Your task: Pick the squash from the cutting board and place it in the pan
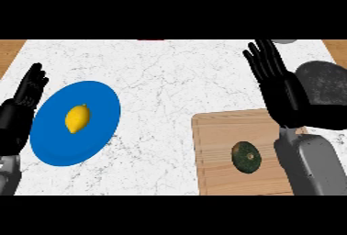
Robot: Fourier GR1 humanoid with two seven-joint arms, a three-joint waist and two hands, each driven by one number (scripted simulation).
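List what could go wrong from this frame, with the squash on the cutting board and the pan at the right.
1. The right robot hand is open above and past the squash, so it must pull back; a misjudged reach could close on nothing.
2. The right hand hides part of the pan, so placement may be hard to judge.
3. The squash looks rounded and might roll on the cutting board if nudged.
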